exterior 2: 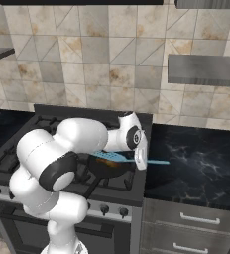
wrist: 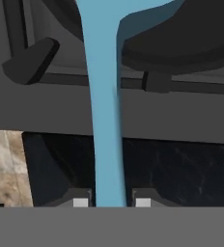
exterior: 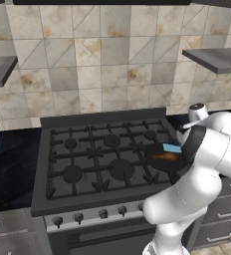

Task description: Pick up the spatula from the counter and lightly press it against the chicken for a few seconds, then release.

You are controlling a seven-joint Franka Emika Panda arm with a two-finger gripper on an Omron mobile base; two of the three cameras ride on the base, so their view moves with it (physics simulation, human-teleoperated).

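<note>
Hand view: gripper (wrist: 110, 201) fingers clamped snug on the handle of the long light-blue plastic spatula (wrist: 105, 120). Left base view: its blade lies over the brown chicken piece (exterior: 165, 157) in the round black pan (exterior: 154, 162) on the dark gas stove (exterior: 82, 149); contact unclear.

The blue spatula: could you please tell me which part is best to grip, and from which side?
Grip the blue spatula on its long, narrow handle, fingers across its thin width, coming from the counter side, away from the pan. That leaves the wide blade free over the chicken. The gripper holds it just so.
</note>
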